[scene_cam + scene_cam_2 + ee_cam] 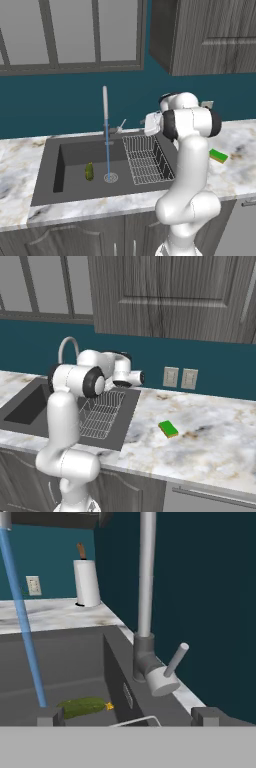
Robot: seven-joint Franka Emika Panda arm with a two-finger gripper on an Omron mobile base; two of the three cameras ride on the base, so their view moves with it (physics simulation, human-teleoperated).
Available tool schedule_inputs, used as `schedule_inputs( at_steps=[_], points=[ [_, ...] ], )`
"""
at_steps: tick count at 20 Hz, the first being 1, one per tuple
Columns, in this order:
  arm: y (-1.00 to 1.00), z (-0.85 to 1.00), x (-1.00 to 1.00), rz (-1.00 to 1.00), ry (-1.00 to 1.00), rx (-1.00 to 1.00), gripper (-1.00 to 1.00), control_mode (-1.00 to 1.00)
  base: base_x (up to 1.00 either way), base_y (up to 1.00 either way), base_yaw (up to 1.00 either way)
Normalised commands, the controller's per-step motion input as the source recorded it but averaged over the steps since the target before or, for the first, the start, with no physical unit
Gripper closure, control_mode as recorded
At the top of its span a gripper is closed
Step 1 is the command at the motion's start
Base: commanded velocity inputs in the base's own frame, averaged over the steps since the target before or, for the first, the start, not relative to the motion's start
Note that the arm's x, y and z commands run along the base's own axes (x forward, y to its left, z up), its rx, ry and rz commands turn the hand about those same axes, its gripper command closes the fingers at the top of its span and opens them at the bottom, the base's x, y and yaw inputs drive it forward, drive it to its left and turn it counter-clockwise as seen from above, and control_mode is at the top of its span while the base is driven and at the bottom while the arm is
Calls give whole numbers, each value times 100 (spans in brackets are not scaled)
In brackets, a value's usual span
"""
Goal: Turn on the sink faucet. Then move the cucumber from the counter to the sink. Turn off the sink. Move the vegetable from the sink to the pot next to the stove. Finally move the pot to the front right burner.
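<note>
1. Your left base view looks forward and down from behind the arm at the sink (75, 150) and teal wall.
2. Your right base view faces the same sink (25, 406) from the other side.
3. Your hand view sits close to the sink faucet (147, 612), looking across the basin.

My arm (192, 170) is glossy white all over, built of thick rounded segments that swell into bulbous joints. Dark, near-black rings mark the joint at my elbow, like a band round a white drum. My wrist ends in a boxy white hand. My pincer (130, 716) has two small dark-grey finger tips (50, 716), squarish and blocky, standing wide apart. I see no cables or screws.
</note>
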Motion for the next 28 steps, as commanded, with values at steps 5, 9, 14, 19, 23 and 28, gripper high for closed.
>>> schedule_inputs(
  at_steps=[5,9,14,19,23,28],
  points=[
    [17,-13,49,8,0,1,-100,-100,0,0,0],
    [17,-11,52,5,0,0,-100,-100,0,0,0],
    [14,-10,46,5,0,1,-100,-100,0,0,0],
    [13,-6,27,5,0,2,-100,-100,0,0,0],
    [22,-1,21,4,0,4,-100,-100,0,0,0],
    [31,0,16,2,0,3,-100,-100,0,0,0]
  ],
)
